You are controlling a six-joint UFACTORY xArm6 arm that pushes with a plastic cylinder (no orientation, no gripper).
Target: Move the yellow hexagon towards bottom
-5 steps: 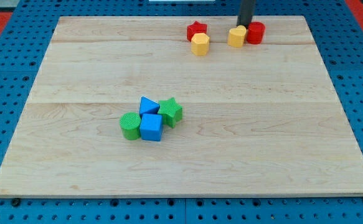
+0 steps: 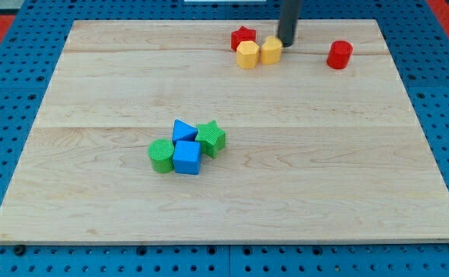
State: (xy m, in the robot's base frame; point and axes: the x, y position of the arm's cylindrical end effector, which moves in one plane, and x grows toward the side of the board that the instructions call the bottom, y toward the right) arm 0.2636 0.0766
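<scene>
In the camera view, my tip [image 2: 286,43] has slid leftward along the bench's [image 2: 301,177] top edge, carrying one yellow block [image 2: 271,51] away from the red cylinder [image 2: 339,55] until it touches the other yellow block [image 2: 247,55] beside the red star [image 2: 243,37]. The yellow hexagon is the left of the two; neither has moved bottomward. The rod stands upright, tip touching the block's right; no gripper exists.

The board [image 2: 232,185] is pale wood with a smooth, matt, faintly grained finish; beneath it lies a blue perforated panel [image 2: 8,154]. The green star [image 2: 211,138] and green cylinder [image 2: 161,155] look ribbed.
</scene>
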